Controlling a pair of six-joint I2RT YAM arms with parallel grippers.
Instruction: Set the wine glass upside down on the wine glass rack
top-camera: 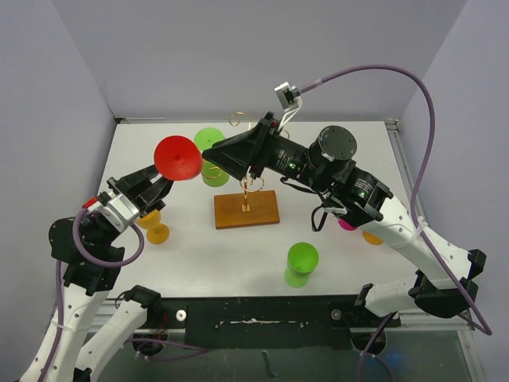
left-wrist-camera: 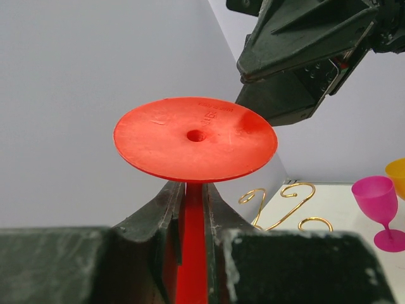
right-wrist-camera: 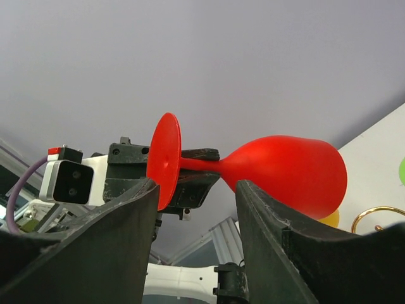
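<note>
Top external view is showing the left pincer point(top-camera: 153, 185) clamping the wine glass point(top-camera: 176, 157) by its stem while the part-open right pincer point(top-camera: 209, 151) is hovering alongside, the handover probably needing stem alignment.

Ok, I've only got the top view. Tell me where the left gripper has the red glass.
Observer: The left gripper is shut on the red glass at its stem, right under the foot.
Operator: Now give me the right jaws.
Observer: The right gripper is open. The stem shows in the gap between its fingers, with no contact visible.
Operator: Tell me how the bowl lies.
Observer: In the right wrist view the bowl lies sideways to the right, with the foot to the left.
</note>
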